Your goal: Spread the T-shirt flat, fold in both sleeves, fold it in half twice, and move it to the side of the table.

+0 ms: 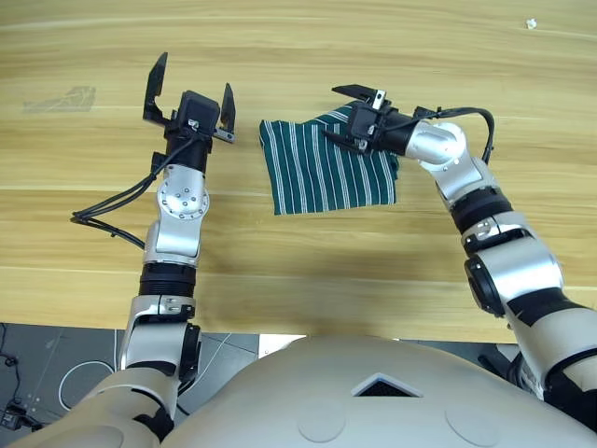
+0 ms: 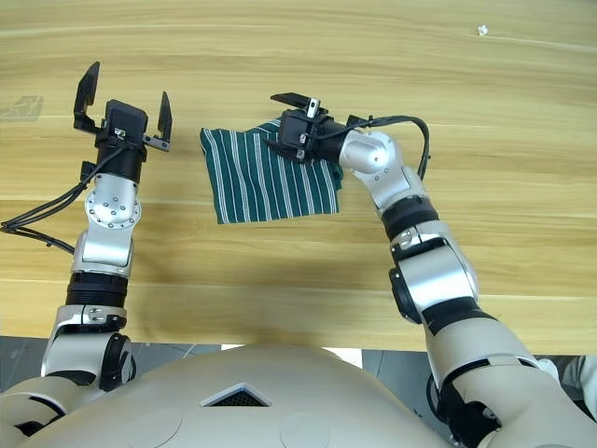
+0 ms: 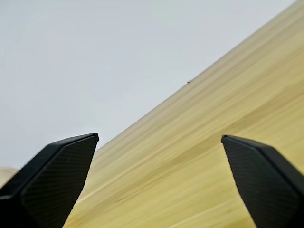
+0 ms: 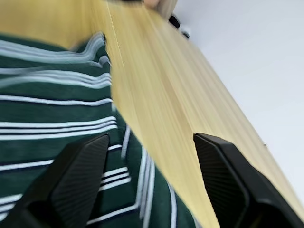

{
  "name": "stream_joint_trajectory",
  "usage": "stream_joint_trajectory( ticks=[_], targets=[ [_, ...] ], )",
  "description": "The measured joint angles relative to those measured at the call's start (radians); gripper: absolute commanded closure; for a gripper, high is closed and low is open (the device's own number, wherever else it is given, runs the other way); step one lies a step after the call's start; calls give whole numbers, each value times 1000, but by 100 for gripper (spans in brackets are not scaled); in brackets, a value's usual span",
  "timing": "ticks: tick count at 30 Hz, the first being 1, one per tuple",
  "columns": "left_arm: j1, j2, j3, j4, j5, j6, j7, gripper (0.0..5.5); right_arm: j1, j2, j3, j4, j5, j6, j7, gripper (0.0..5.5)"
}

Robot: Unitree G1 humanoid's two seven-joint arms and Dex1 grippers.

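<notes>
The big wooden tabletop (image 1: pixel 308 271) has light planks. Past its near edge there is a dark floor (image 1: pixel 56 364) with thin wires on it.

The T-shirt (image 1: pixel 317 173) is dark green with thin white stripes. It is folded into a small, nearly square bundle. It lies flat near the middle of the tabletop, between the two arms.

The left hand (image 1: pixel 194 79) is just beside the left edge of the T-shirt but does not touch it. Its two black fingers are spread wide and hold nothing. Black cables (image 1: pixel 103 219) hang off the left arm.

The right hand (image 1: pixel 340 114) is at the far right corner of the T-shirt. Its fingers are apart too and pinch nothing.

A faint grey patch (image 1: pixel 61 98) sits on the wood to the left of the left hand. A tiny white scrap (image 1: pixel 530 23) lies far off at the back right.

The left wrist view shows bare wood between the fingers (image 3: pixel 52 180) and a pale wall (image 3: pixel 95 57) behind the tabletop's edge. The right wrist view shows the stripes up close: one finger (image 4: pixel 76 185) is over the cloth and the other is over wood.
</notes>
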Motion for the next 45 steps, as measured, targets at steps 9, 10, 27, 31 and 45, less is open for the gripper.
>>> stream_joint_trajectory(
  ticks=[9, 10, 27, 31, 45],
  targets=[
    [48, -37, 33, -94, -34, 8, 12, 13, -66, 83, -104, 238, 81, 164, -15, 219],
    [55, -36, 48, -103, -37, 11, 14, 13, -57, 75, -138, 244, 114, 179, 1, 219],
    [346, -93, 154, -440, -61, 72, 51, 13, 408, -443, -685, 247, 468, 112, -477, 219],
    [366, -135, 125, -470, -32, 78, 61, 13, 434, -443, -714, 243, 474, 109, -537, 219],
    [360, -197, 63, -459, 2, 88, 74, 13, 380, -371, -657, -155, 394, -152, -656, 219]
  ],
)
